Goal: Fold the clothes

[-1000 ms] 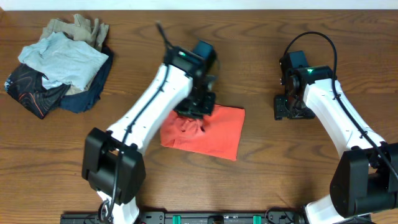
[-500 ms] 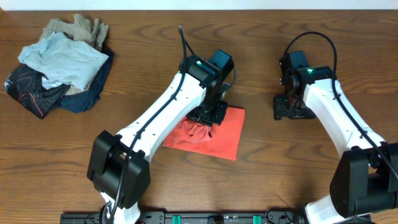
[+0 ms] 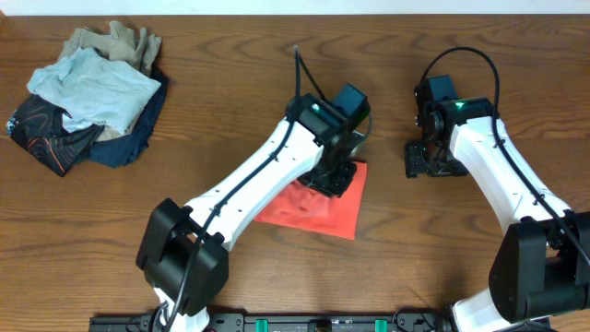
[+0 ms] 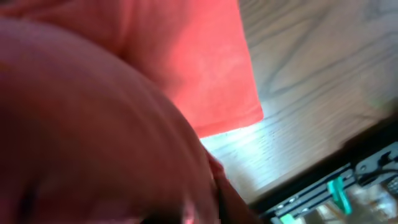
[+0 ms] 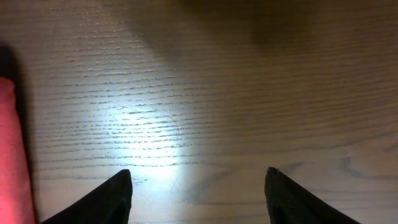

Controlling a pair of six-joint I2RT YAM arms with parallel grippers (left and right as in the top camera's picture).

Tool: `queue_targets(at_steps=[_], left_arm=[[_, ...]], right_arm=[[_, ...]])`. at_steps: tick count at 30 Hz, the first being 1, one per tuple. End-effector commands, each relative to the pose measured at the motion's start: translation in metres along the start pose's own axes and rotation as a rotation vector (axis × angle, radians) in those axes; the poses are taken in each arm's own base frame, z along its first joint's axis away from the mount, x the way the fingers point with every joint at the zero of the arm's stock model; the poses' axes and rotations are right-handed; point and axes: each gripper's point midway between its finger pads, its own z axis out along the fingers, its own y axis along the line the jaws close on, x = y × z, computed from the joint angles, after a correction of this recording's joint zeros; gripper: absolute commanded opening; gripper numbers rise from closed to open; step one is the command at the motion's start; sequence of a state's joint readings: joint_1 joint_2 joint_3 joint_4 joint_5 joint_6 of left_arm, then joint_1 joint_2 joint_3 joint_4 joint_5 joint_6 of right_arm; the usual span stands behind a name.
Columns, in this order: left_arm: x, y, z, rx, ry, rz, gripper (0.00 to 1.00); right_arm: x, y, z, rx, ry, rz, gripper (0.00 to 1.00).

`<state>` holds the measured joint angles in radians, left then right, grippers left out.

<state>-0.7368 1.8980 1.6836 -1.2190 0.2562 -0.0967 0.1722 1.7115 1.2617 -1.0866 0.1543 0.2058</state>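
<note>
Red-orange T-shirt is lying mid table under left gripper, its grip hiding behind cloth, cannot tell; right gripper is idling spread apart; fold likely wanting a low carry, edges matching.

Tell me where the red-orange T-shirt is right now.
Overhead view: the red-orange T-shirt lies mid-table, partly under the left gripper, with the right gripper apart to its right.

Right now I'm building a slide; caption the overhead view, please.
Left hand over the red-orange T-shirt at mid-table; right hand apart above bare wood; garment heap far left.
</note>
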Motion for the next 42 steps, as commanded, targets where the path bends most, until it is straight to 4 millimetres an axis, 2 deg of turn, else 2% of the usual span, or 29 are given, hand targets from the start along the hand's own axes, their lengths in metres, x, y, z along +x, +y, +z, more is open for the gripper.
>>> queue_targets(at_steps=[1,6,9,10,12,16,18,21,23,27,31,35,37,38,39,40,42], left_arm=[[0.0,-0.005,-0.001,-0.003,-0.012,0.036,0.38],[-0.001,-0.004,-0.006,0.011,-0.021,0.054,0.43],[-0.007,0.014,-0.021,-0.025,-0.061,0.032,0.43],[-0.01,0.024,-0.029,-0.042,-0.084,0.013,0.43],[-0.014,0.047,-0.044,-0.072,-0.134,-0.04,0.43],[-0.019,0.1,-0.069,-0.093,-0.219,-0.223,0.44],[-0.02,0.128,-0.075,-0.095,-0.247,-0.343,0.44],[-0.017,0.169,-0.082,-0.093,-0.279,-0.545,0.51],[-0.014,0.188,-0.086,-0.091,-0.296,-0.642,0.55],[-0.006,0.212,-0.091,-0.094,-0.311,-0.732,0.56],[-0.002,0.218,-0.092,-0.096,-0.307,-0.751,0.57],[-0.002,0.217,-0.09,-0.096,-0.303,-0.749,0.57],[-0.001,0.217,-0.089,-0.096,-0.297,-0.75,0.57],[0.0,0.217,-0.088,-0.096,-0.295,-0.75,0.57],[0.0,0.217,-0.087,-0.096,-0.293,-0.751,0.57],[0.0,0.217,-0.086,-0.096,-0.291,-0.751,0.57],[0.001,0.217,-0.085,-0.096,-0.287,-0.752,0.57]], right_arm=[[-0.005,-0.004,-0.006,0.005,-0.026,0.03,0.66],[-0.007,-0.004,-0.006,0.004,-0.031,0.032,0.68],[-0.01,0.005,-0.006,-0.047,-0.042,0.013,0.73],[-0.012,0.014,-0.007,-0.1,-0.048,-0.023,0.73],[-0.015,0.045,-0.013,-0.276,-0.071,-0.14,0.74],[-0.025,0.102,-0.04,-0.607,-0.159,-0.275,0.73],[-0.029,0.119,-0.049,-0.677,-0.199,-0.308,0.73],[-0.029,0.137,-0.049,-0.69,-0.222,-0.358,0.74],[-0.021,0.152,-0.047,-0.696,-0.202,-0.397,0.75],[-0.002,0.18,-0.034,-0.701,-0.134,-0.472,0.74],[0.02,0.202,-0.013,-0.685,-0.039,-0.512,0.68],[0.031,0.208,0.017,-0.598,0.048,-0.466,0.64],[0.034,0.211,0.026,-0.583,0.071,-0.45,0.5],[0.034,0.212,0.028,-0.581,0.08,-0.44,0.32],[0.035,0.212,0.028,-0.579,0.087,-0.423,0.1],[0.035,0.212,0.028,-0.578,0.091,-0.41,0.01],[0.033,0.208,0.019,-0.586,0.093,-0.377,0.01]])
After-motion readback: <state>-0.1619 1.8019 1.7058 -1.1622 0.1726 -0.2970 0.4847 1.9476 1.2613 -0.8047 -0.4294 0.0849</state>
